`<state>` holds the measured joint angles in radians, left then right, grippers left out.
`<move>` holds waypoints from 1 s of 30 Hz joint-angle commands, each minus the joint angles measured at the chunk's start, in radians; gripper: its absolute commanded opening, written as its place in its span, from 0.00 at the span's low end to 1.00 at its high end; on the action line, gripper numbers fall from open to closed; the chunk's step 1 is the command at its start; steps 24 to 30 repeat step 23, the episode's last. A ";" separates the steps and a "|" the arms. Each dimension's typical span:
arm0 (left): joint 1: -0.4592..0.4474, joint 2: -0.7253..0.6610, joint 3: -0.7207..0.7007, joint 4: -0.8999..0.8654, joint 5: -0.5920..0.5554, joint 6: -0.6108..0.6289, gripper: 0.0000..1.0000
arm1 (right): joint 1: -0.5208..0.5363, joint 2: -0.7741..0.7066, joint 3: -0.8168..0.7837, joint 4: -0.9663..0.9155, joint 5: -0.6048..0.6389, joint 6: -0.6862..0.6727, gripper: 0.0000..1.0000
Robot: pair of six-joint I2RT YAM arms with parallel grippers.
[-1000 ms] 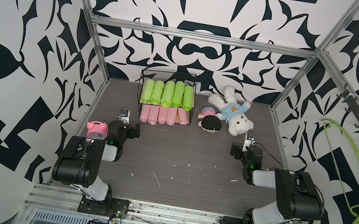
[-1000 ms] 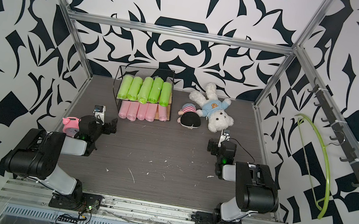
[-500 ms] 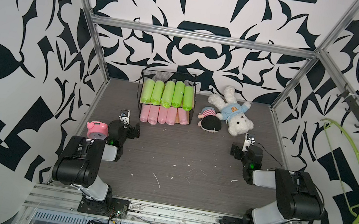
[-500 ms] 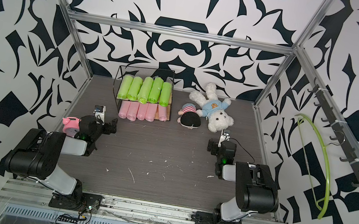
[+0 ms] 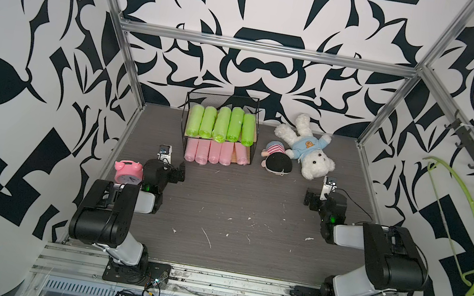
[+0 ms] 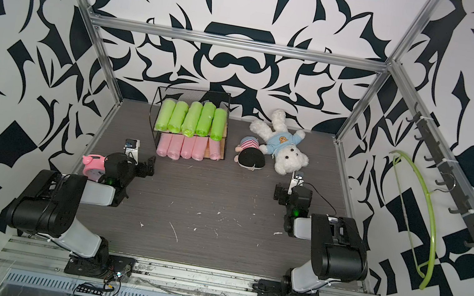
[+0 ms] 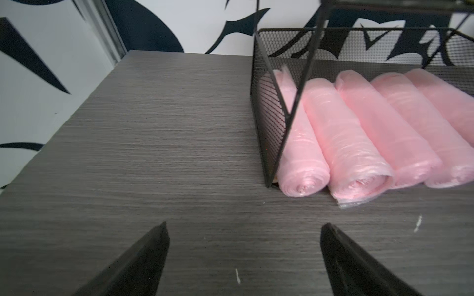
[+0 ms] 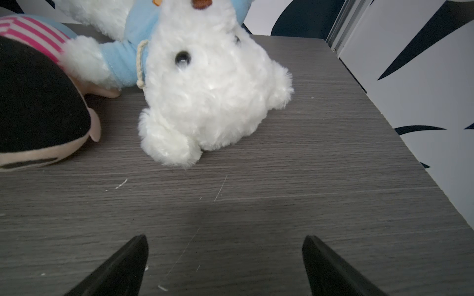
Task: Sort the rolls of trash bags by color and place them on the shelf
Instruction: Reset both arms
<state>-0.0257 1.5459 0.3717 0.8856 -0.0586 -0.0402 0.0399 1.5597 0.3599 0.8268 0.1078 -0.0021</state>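
Left claw gapes; shelf holds ten rolls.

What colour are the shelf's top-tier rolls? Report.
Lime green; the rolls show best in a top view.

glossy crinkled plastic rolls, black wire-mesh shelf, matt woodgrain table

Robotics lab cell: silver aluminium-profile frame and black-and-white patterned wall panels enclose two rail-mounted black robot arms.
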 commanded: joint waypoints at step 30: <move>-0.003 -0.002 0.012 -0.018 0.002 0.011 1.00 | 0.000 -0.014 0.014 0.018 -0.003 0.010 1.00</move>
